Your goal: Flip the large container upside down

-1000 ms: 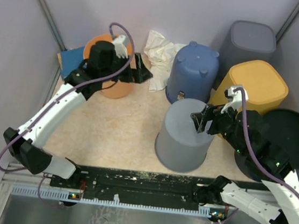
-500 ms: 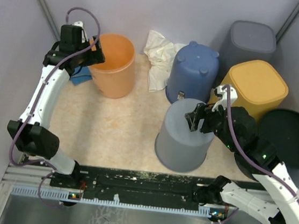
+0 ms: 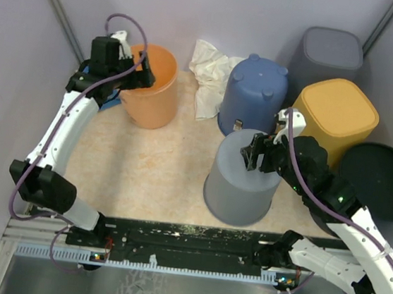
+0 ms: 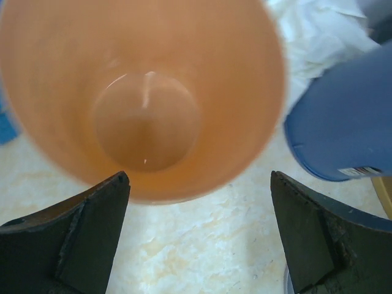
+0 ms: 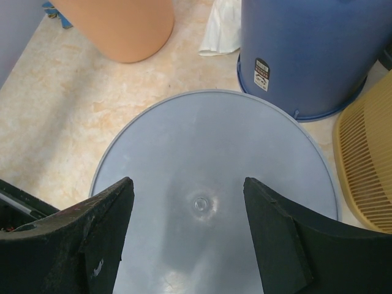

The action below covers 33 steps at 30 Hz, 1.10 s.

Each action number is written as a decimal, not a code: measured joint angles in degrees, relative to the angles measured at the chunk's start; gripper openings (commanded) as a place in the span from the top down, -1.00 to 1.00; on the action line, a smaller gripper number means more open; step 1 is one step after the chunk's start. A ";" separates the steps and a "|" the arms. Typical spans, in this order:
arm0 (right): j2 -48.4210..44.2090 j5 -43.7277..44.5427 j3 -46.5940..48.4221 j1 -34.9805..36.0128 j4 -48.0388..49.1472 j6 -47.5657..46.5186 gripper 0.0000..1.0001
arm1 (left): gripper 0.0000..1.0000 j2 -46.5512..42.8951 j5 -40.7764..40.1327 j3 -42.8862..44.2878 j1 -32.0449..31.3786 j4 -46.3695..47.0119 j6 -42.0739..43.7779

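Note:
An orange bucket (image 3: pixel 153 92) stands upright and open at the back left; the left wrist view looks down into its empty inside (image 4: pixel 147 92). My left gripper (image 3: pixel 142 77) is open and empty above its left rim (image 4: pixel 199 184). A grey bucket (image 3: pixel 238 184) stands upside down in the middle, base up (image 5: pixel 214 202). My right gripper (image 3: pixel 256 154) is open and empty, hovering over that base (image 5: pixel 190 184); I cannot tell if it touches.
A blue bucket (image 3: pixel 256 90) stands inverted behind the grey one. A yellow bin (image 3: pixel 339 110), a dark grey bin (image 3: pixel 327 55) and a black round tub (image 3: pixel 381 179) crowd the right. A white cloth (image 3: pixel 209 70) lies at the back. Walls close in on both sides.
My left gripper left the orange bucket's top, swung out to the left, then came back over its left rim. My right gripper edged left over the grey bucket's base.

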 measured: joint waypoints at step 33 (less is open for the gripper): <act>-2.64 1.09 -0.31 0.00 -2.14 2.14 -0.46 | 1.00 9.66 12.37 11.58 -7.69 1.25 2.89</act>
